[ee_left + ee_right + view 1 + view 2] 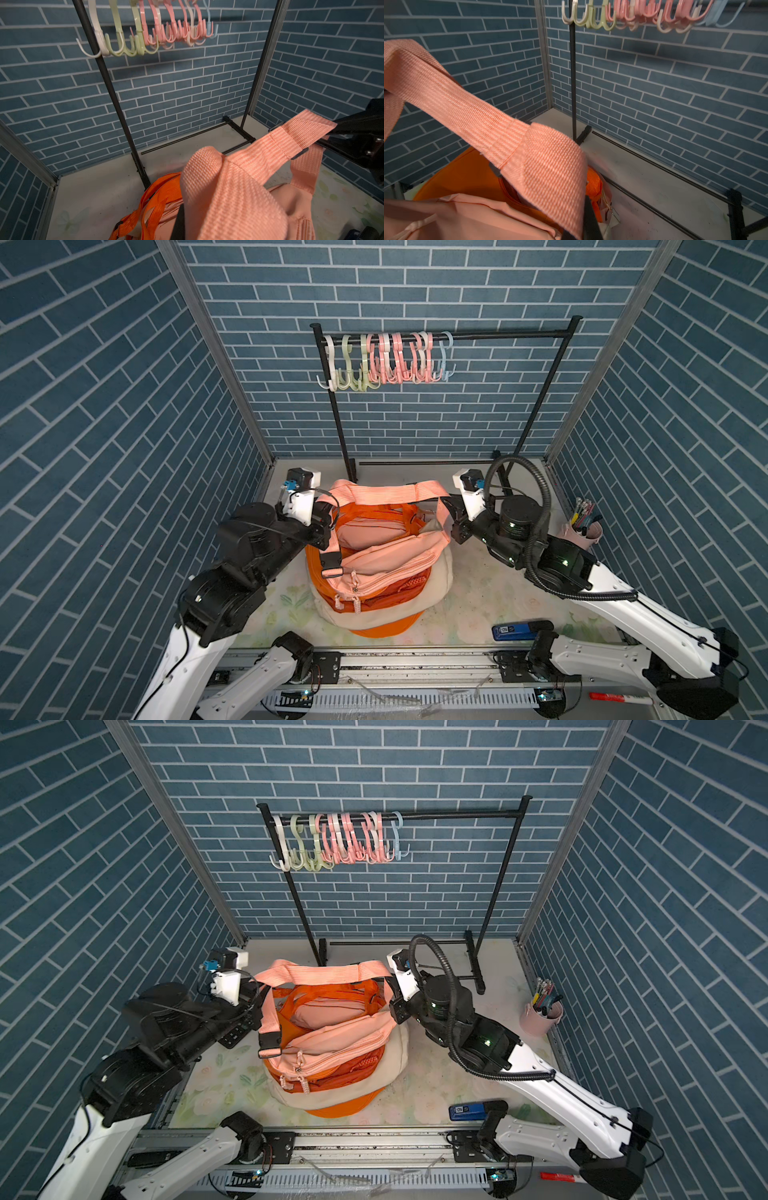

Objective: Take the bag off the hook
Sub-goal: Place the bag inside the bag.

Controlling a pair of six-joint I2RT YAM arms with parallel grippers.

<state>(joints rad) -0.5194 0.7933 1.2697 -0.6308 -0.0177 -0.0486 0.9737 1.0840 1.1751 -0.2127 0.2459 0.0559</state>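
The pink bag [386, 560] is off the hooks [386, 358] and sits low in the middle of the counter [478, 605], on top of a pile made up of an orange bag [378, 628] and a cream bag [440, 580]. Its wide woven strap [386, 491] is lifted above the pile and stretched between the two arms. The left hand [323, 512] is closed on one end of the strap, and the right hand [446, 506] is closed on the other end, as both top views show. In the left wrist view the strap [270, 149] runs across to the right hand [353, 133], which pinches it. The pastel hooks hang in a bunch on the rail of the black rack [511, 334] at the back, well above the bag. A pink cup of pens [582, 531] stands by the right wall.
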